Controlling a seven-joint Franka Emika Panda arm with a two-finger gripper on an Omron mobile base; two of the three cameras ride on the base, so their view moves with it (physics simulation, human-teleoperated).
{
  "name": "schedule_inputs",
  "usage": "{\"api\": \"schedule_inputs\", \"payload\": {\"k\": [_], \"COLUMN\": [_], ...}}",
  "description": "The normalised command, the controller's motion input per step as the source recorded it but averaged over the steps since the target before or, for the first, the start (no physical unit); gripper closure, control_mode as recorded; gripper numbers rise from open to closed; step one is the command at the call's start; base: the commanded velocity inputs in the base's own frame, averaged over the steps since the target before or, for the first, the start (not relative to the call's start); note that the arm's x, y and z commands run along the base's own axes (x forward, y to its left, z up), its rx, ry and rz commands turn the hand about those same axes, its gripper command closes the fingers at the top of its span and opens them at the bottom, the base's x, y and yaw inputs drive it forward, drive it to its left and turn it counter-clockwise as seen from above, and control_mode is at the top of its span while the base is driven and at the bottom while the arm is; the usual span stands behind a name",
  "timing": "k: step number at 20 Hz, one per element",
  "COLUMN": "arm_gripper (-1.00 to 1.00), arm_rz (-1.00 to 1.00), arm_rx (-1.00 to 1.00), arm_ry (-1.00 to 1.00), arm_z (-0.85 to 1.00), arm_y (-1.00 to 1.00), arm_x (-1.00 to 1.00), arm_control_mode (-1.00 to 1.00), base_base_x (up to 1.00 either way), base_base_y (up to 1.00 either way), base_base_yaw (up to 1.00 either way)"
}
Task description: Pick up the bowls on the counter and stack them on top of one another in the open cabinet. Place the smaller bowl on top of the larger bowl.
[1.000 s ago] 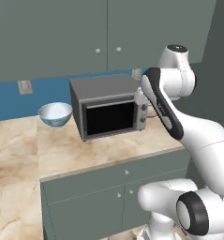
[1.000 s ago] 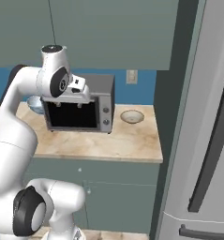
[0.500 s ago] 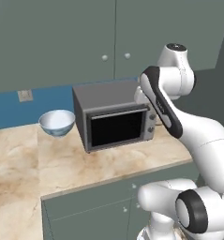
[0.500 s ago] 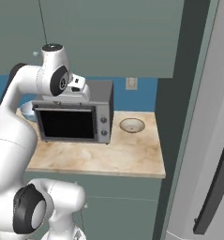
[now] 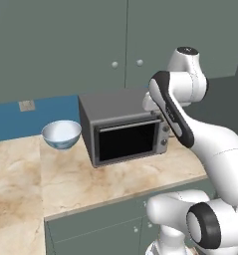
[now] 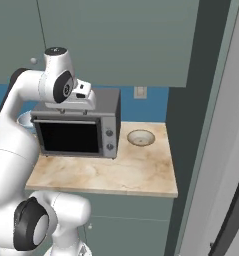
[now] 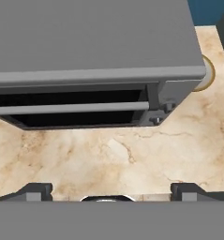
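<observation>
The counter (image 7: 132,159) is lying bare beyond the fingertips (image 7: 38,190), up to the microwave (image 7: 94,56) front edge. The larger bowl (image 5: 61,134) is sitting left of the microwave; the smaller bowl (image 6: 141,137) right. The gripper (image 7: 111,192) fingers are standing wide apart, holding nothing.

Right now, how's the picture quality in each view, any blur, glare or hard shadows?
Left base view: soft and slightly blurry, even light, no shadow under the larger bowl. Right base view: equally soft, no glare; the smaller bowl reads clearly. Hand view: sharper, flat light, the microwave looming large, its dark window without reflections.
</observation>
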Motion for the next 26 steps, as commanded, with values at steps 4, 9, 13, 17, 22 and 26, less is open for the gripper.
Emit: {"api": "schedule_inputs", "payload": {"k": [4,9,13,17,22,26], "arm_gripper": [-1.0,-1.0,-1.0,-1.0,-1.0,-1.0], "arm_rz": [0.0,0.0,0.0,0.0,0.0,0.0], "arm_rx": [0.0,0.0,0.0,0.0,0.0,0.0], "arm_ry": [0.0,0.0,0.0,0.0,0.0,0.0], "arm_z": [0.0,0.0,0.0,0.0,0.0,0.0], "arm_y": [0.0,0.0,0.0,0.0,0.0,0.0], "arm_x": [0.0,0.0,0.0,0.0,0.0,0.0], "arm_control_mode": [1.0,1.0,1.0,1.0,1.0,1.0], "base_base_x": [0.05,0.23,0.37,0.28,0.0,0.0], "base_base_y": [0.16,0.24,0.21,0.16,0.05,0.0], "base_base_yaw": [0.0,0.03,0.08,0.11,0.06,0.0]}}
